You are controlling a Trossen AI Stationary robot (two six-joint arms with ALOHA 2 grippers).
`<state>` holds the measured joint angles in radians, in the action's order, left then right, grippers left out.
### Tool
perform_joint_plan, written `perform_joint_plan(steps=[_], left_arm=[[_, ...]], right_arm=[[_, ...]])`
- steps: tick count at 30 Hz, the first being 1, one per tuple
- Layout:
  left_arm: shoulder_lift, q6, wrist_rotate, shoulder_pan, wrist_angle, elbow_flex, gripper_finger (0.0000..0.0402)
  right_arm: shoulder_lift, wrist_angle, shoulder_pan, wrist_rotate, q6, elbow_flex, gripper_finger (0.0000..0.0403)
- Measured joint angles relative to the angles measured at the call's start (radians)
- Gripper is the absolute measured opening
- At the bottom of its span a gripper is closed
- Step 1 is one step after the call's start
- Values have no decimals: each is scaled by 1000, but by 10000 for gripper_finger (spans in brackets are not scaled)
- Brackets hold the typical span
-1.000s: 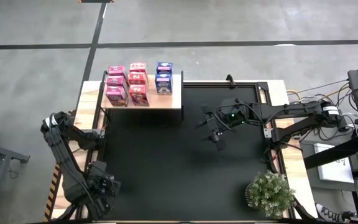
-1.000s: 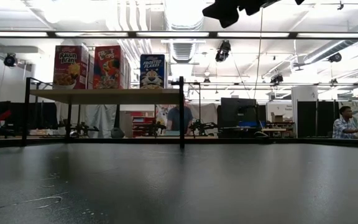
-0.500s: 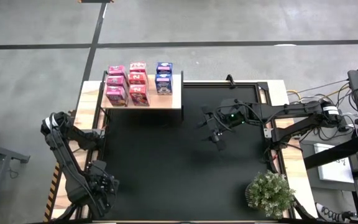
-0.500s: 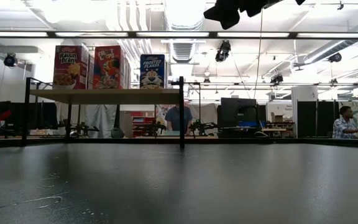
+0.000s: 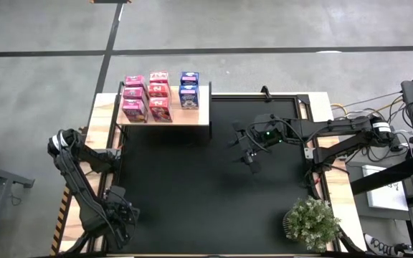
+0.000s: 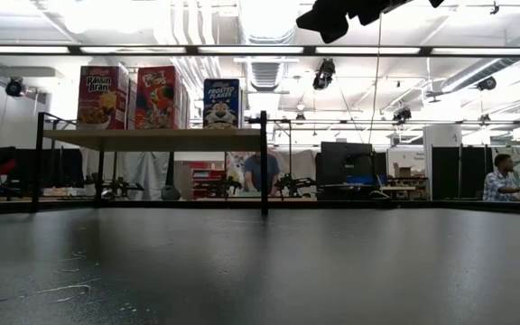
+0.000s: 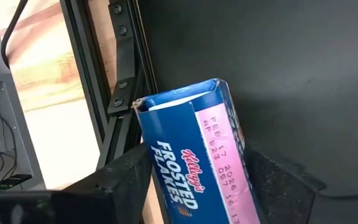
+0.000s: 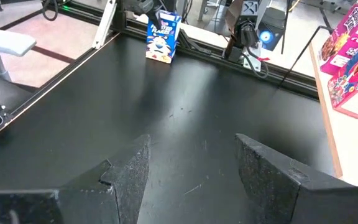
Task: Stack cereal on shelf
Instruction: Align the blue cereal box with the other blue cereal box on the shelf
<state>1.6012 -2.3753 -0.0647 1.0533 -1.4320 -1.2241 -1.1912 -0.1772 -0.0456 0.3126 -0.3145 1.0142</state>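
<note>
Blue cardboard shows up first, at the near left corner of the black mat (image 5: 192, 186). It is a blue cereal box (image 7: 191, 162) that says Frosted Flakes, and it stands upright there. The left gripper (image 5: 118, 215) is right around this box, with one dark side on each side of it. It looks very snug, but I cannot tell if the gripper is squeezing the box or only sitting around it.

Farther back on the left is the shelf (image 5: 196, 116), made of pale wood. Pink boxes (image 5: 146, 97) stand on it in two rows. Just beside them, on the right, are blue boxes (image 5: 188, 89). They all stand upright on the shelf.

Next comes the right gripper (image 5: 248, 154). It hangs in the air above the middle of the mat, well apart from the shelf. Its two fingers (image 8: 126, 171) are wide apart, and they hold nothing.

Last, a green plant (image 5: 312, 221) sits at the near right corner.
</note>
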Motion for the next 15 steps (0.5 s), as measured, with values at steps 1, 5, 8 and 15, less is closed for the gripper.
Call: perform_joint_plan(steps=[1,5,8,15], left_arm=[[0,0,0,0,0,-1,231],[0,1,3,0,0,-8,214],[0,2,3,0,0,-11,208],[0,27,31,0,-5,-37,205]], right_arm=[[0,0,0,0,0,0,219],[0,0,0,0,0,0,219],[0,0,0,0,0,0,219],[0,0,0,0,0,0,219]])
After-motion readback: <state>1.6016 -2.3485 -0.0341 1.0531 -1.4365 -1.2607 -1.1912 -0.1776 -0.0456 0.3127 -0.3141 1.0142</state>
